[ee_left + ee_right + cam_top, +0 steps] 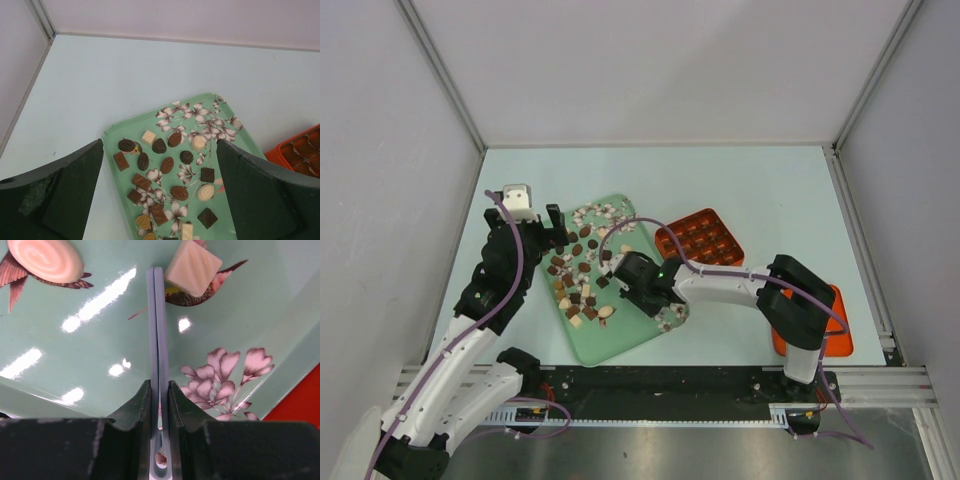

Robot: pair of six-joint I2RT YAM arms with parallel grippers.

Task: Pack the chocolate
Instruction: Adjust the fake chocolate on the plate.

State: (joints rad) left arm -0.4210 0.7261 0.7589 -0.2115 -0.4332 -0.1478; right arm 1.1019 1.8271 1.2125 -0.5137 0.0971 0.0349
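Note:
Many small chocolates (582, 275), dark brown, light brown and cream, lie scattered on a green flowered tray (620, 340). My left gripper (552, 222) is open and empty above the tray's far left part; its wrist view shows the chocolates (167, 165) between the fingers. My right gripper (625, 275) is low over the tray's middle, shut on blue-grey tweezers (158, 315). The tweezer arms are pressed together with nothing between them. Their tips are next to a square cream chocolate (192, 267). A round cream swirl piece (45, 259) lies to the left.
An orange box with a grid of cells (700, 237) stands right of the tray, and shows in the left wrist view (300, 152). Another orange piece (835, 335) lies at the near right under the right arm. White walls enclose the table on three sides.

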